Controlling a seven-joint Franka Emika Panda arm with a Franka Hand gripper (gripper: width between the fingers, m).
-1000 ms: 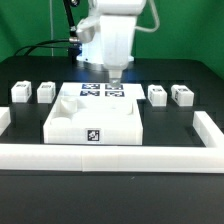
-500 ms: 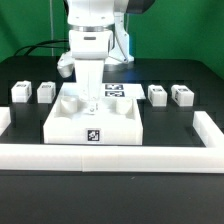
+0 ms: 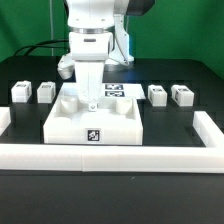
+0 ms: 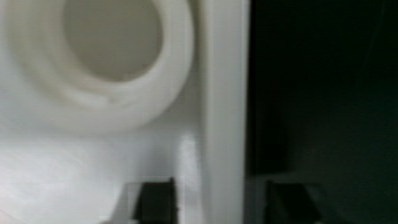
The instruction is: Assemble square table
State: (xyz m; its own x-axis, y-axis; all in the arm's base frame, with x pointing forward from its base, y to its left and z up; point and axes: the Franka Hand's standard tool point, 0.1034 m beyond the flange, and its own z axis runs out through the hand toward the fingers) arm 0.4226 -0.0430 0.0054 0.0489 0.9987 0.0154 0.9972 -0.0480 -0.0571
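1. Legs on the exterior view's left: two small white tagged plastic blocks, outer left leg [image 3: 20, 92] and inner left leg [image 3: 46, 92], stand well apart from the arm. Low risk.
2. White plastic square slab with raised rim [image 3: 95, 122] lies flat at centre, tag facing the camera.
3. Two-finger gripper [image 3: 91, 100] sits low on the slab's far rim. In the wrist view the gripper [image 4: 217, 200] is narrow, with dark fingertips [image 4: 157, 200] either side of the thin rim wall. I cannot tell whether they pinch it yet. Likely trouble is a shallow bite on a thin wall, so the slab slips or pivots once pulled.
4. Round white socket [image 4: 111, 60] lies near the inner finger, which could foul on it.
5. Flat white marker board [image 3: 113, 91] lies just behind the slab, which might ride over it.
6. Inner right leg [image 3: 157, 94] and outer right leg [image 3: 181, 95]: a pivoting slab could knock them.
7. Long white low border wall [image 3: 110, 156] runs near the slab's front edge, which could jam against it.
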